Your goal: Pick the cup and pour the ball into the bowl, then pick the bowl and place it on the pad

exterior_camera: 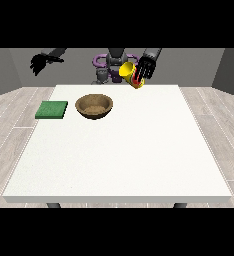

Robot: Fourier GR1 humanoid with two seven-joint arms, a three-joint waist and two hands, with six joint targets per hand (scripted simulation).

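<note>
Black fingers of the hand at the view's right (146,69) are wrapped round the yellow cup (130,74), holding it tilted above the far edge of the counter (139,150), beyond and to the right of the wooden bowl (94,106). The ball cannot be seen. The step in hand looks to be the pour; next the cup must travel over the bowl and tip further. The green pad (52,109) lies just left of the bowl. The other hand (39,63) hangs idle, fingers spread, holding nothing.

A large white rectangular table (139,165) with a flat, smooth top fills the middle of the view, and two dark legs show beneath its near edge. It stands on a pale grey wood-plank floor (9,125). Plain grey walls (199,65) rise behind it.
</note>
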